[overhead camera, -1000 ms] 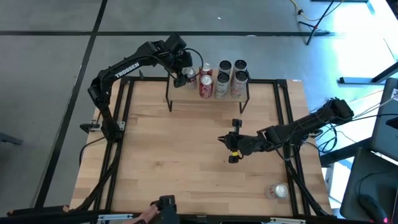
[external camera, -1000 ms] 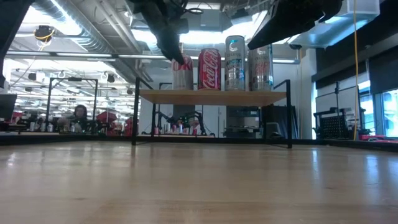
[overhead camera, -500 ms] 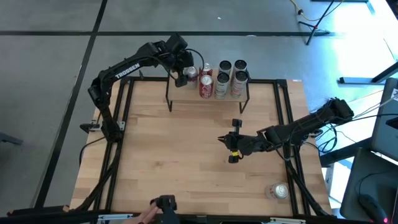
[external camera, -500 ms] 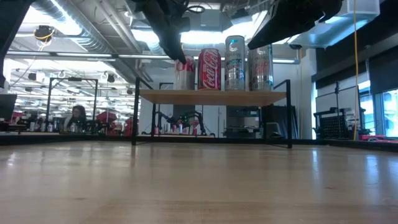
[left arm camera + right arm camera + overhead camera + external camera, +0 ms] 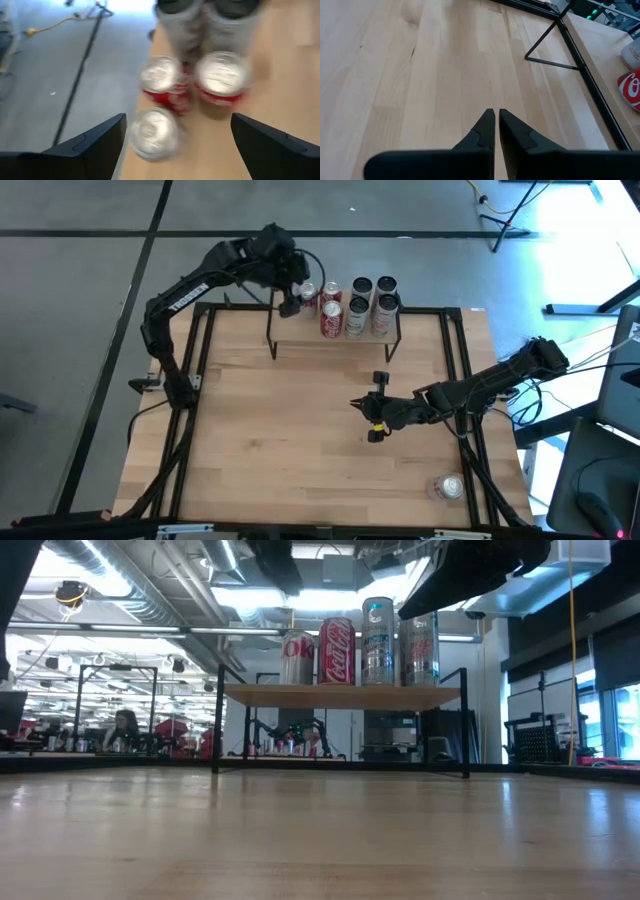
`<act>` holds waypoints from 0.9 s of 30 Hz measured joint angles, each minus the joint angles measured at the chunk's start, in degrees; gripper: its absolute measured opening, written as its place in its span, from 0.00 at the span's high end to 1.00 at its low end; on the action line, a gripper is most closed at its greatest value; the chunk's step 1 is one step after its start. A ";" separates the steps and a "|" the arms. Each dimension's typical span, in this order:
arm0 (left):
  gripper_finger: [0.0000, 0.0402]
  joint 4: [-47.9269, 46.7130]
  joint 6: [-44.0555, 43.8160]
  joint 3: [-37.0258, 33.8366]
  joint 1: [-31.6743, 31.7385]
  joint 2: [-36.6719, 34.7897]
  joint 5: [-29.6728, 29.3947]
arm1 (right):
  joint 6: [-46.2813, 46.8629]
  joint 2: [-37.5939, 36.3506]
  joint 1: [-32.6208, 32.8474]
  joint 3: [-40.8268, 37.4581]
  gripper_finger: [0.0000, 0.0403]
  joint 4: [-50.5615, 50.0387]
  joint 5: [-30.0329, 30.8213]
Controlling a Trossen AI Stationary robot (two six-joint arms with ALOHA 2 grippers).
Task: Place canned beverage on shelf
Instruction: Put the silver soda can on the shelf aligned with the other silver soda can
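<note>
A silver diet cola can [image 5: 308, 292] stands upright on its base at the left end of the shelf [image 5: 340, 695], next to a red cola can [image 5: 336, 650] and two tall silver cans [image 5: 378, 640]. More cans stand behind them in a far row [image 5: 362, 286]. My left gripper [image 5: 290, 300] is open and empty, raised above the shelf's left end. In the left wrist view its fingers [image 5: 95, 145] stand wide apart over the silver can [image 5: 154, 132]. My right gripper [image 5: 375, 410] is shut and empty over the table's middle right, and its shut fingers show in its wrist view [image 5: 495, 125].
One more can [image 5: 448, 486] stands near the table's near right corner. The shelf's thin black legs [image 5: 272, 340] stand on the far part of the tabletop. People and desks show in the room behind [image 5: 125, 725].
My left gripper set the silver can on the shelf's left end, nudging it a little toward the red can, then let go and went up and away from it. The can stays upright on the shelf.
</note>
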 joint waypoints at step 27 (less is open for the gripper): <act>0.15 29.84 -28.19 -51.06 -47.82 -16.86 -25.32 | -0.60 -0.01 1.12 0.15 0.96 5.09 -6.99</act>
